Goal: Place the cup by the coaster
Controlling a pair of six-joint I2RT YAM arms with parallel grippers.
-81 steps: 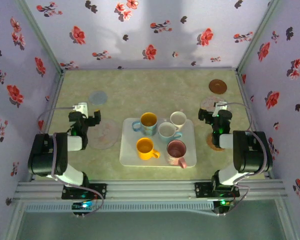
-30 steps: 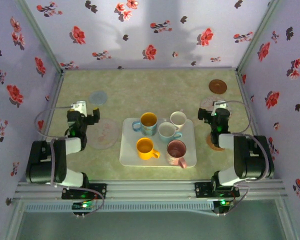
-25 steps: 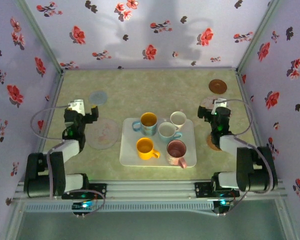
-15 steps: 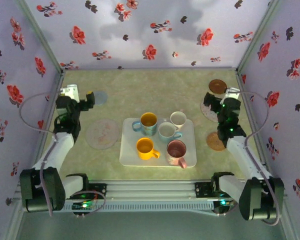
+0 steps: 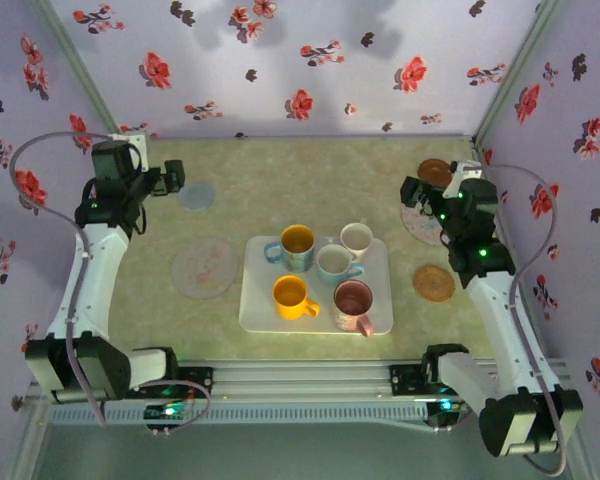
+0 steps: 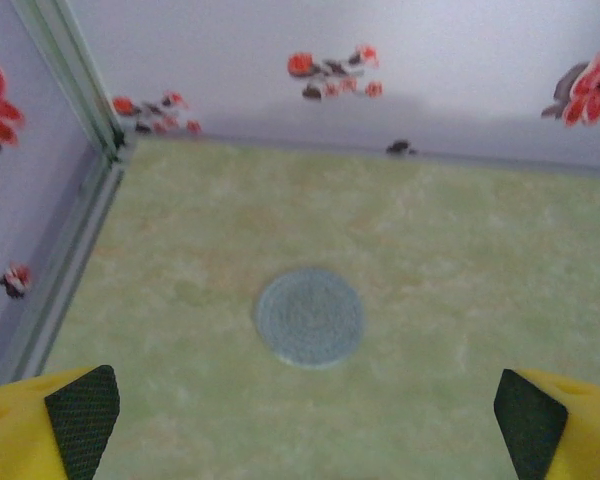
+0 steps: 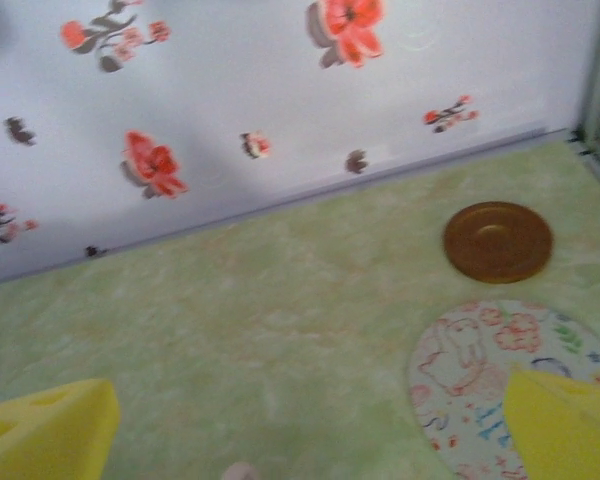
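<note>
Several cups stand on a white tray [image 5: 254, 312] at mid-table: an orange one [image 5: 291, 296], a pink one [image 5: 353, 303], a blue one with an orange inside [image 5: 297, 244] and two pale ones [image 5: 335, 263]. A grey-blue coaster [image 5: 196, 194] [image 6: 309, 317] lies at the back left. My left gripper [image 5: 170, 179] [image 6: 302, 430] hangs open above and short of it. My right gripper [image 5: 414, 193] [image 7: 305, 435] is open over the back right, near a dark brown coaster [image 5: 435, 172] [image 7: 497, 241] and a patterned coaster [image 5: 421, 222] [image 7: 485, 380].
A large pinkish mat [image 5: 205, 267] lies left of the tray. A cork-coloured coaster [image 5: 433, 282] lies right of it. Flowered walls [image 5: 300, 70] close in the back and both sides. Bare green tabletop [image 5: 310, 185] stretches behind the tray.
Both arms have unfolded and lifted from beside the tray. The left gripper moved to the back left, the right gripper to the back right. Both stayed open.
</note>
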